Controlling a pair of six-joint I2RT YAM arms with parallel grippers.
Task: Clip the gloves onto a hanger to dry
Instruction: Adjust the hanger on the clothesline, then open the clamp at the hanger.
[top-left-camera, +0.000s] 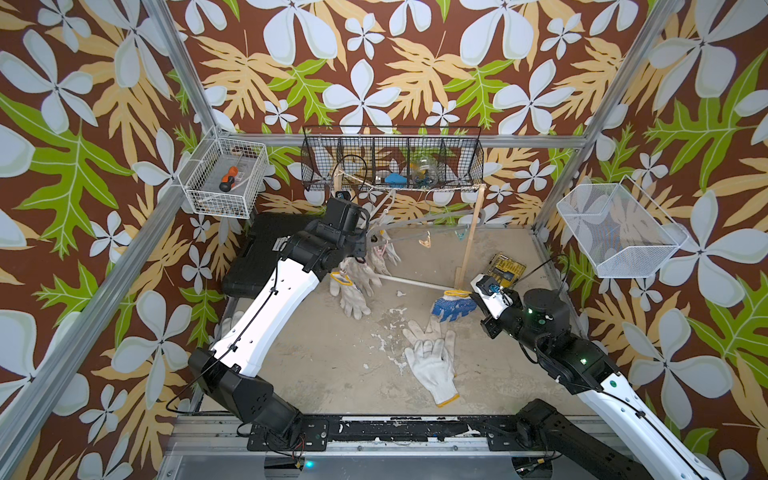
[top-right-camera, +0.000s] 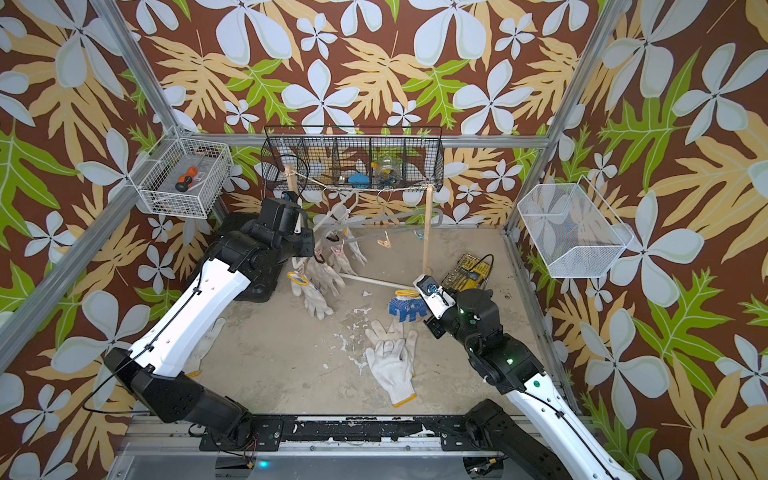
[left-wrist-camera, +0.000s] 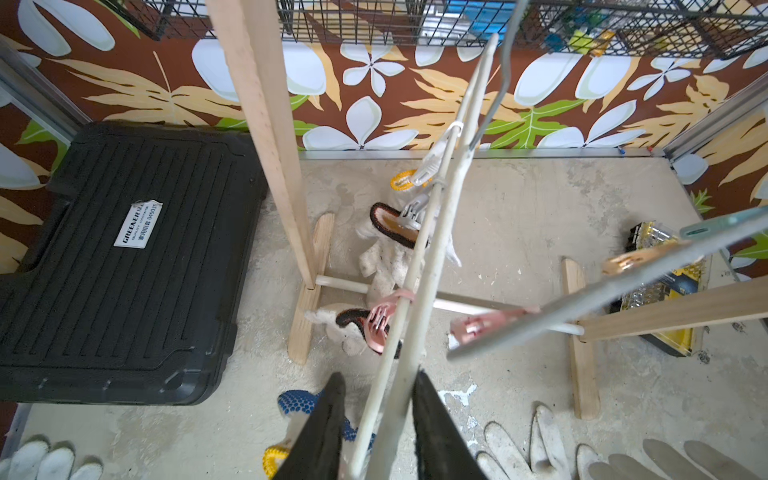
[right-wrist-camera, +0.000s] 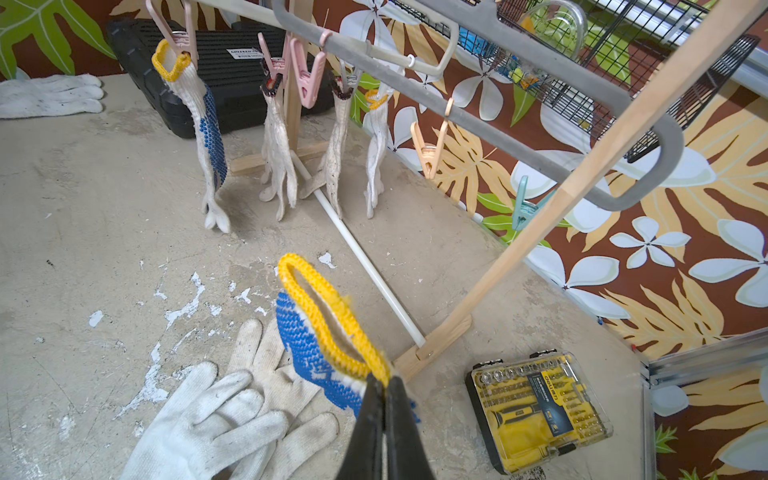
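My right gripper (right-wrist-camera: 384, 380) is clenched on the yellow cuff (right-wrist-camera: 296, 261) of a dotted glove (right-wrist-camera: 303, 345), which hangs from it over the surface (right-wrist-camera: 83, 232). It is light, limp knit, so I expect it to sag and swing. Only the ribbed cuff gives a firm edge, so I judge that the place to hold, leaving some rim free for a clip (right-wrist-camera: 307, 79). My left gripper (left-wrist-camera: 380, 378) straddles the hanger (left-wrist-camera: 438, 266), jaws apart, not pinching it. Four gloves (right-wrist-camera: 274, 166) hang clipped, and loose gloves (right-wrist-camera: 216, 415) lie on the surface.
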